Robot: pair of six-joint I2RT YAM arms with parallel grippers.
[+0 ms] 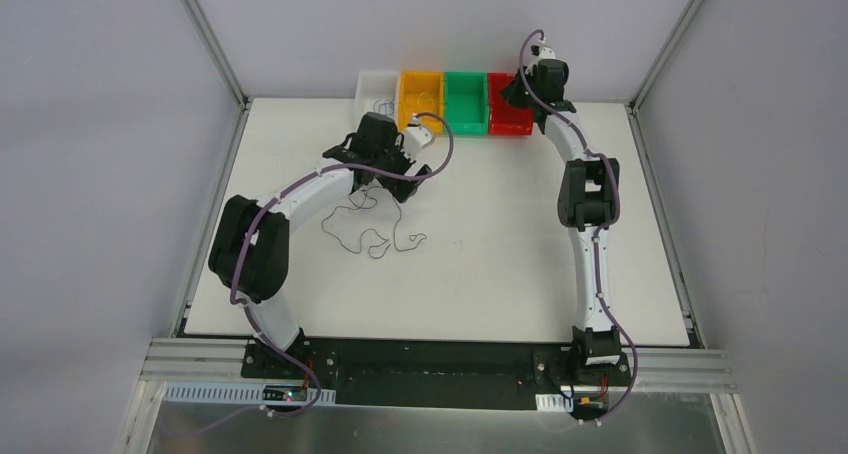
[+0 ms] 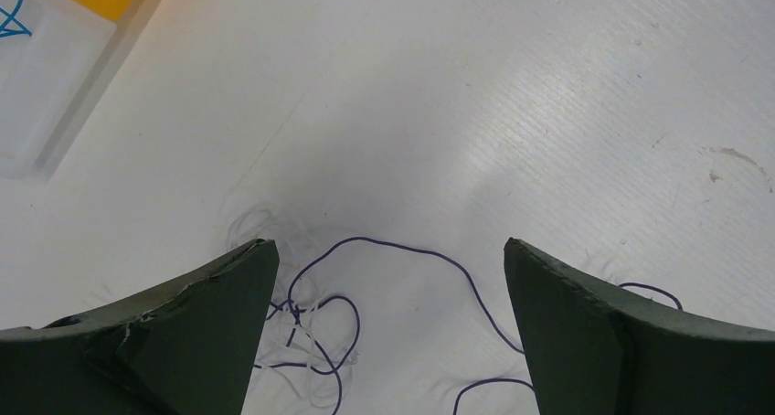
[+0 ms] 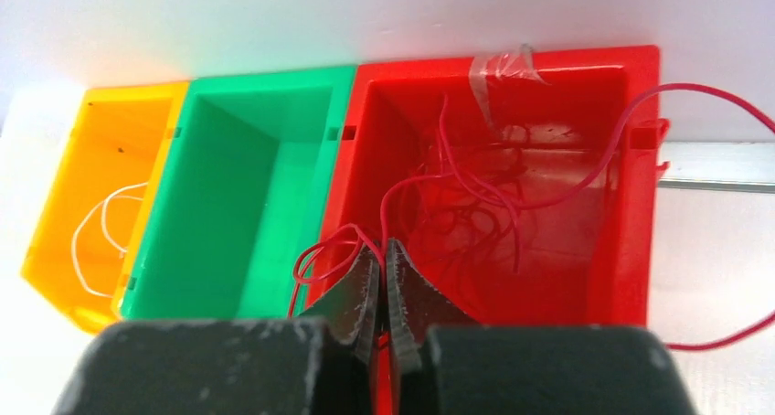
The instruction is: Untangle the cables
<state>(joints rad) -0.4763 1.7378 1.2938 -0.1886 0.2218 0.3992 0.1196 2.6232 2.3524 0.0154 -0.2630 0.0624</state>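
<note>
Our right claw (image 3: 382,250) clamps a red cable (image 3: 315,253) over the red bin (image 3: 642,95); our spread left claw (image 2: 391,247) should pinch the tangle (image 2: 302,319) next.

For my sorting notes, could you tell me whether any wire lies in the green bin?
No, the right wrist view shows the green bin bare inside; the red wires lie in the red bin beside it.
</note>
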